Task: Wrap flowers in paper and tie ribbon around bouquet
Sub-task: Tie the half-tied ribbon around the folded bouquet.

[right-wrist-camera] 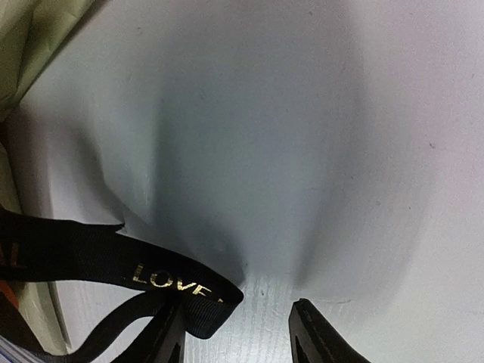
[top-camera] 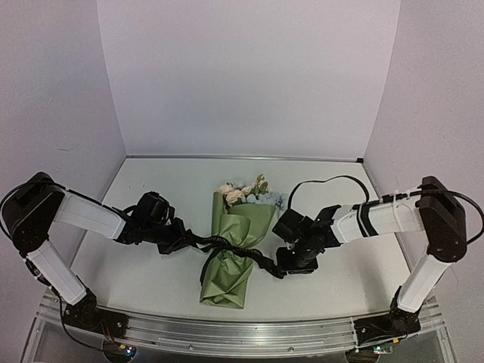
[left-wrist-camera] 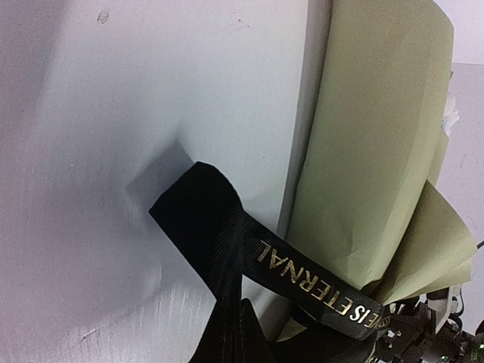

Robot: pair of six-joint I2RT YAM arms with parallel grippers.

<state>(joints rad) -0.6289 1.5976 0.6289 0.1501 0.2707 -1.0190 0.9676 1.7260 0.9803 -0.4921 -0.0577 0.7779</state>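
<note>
Soft, even light fills the overhead view; shadows are faint, and the walls [top-camera: 249, 76] bow near the edges. Both wrist views are dimmer, broad soft shadows pooling on the surface [right-wrist-camera: 340, 151]. The ribbon [left-wrist-camera: 219, 227] blurs up close, its gold lettering legible.

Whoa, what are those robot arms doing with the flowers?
They are tying up a bouquet. The flowers are already wrapped in green paper and lie on the table. A black ribbon crosses the bundle's middle. The left pincer is shut on one end of it. The right pincer is open, with the other end lying against one finger, not gripped. I can't see a finished bow.
</note>
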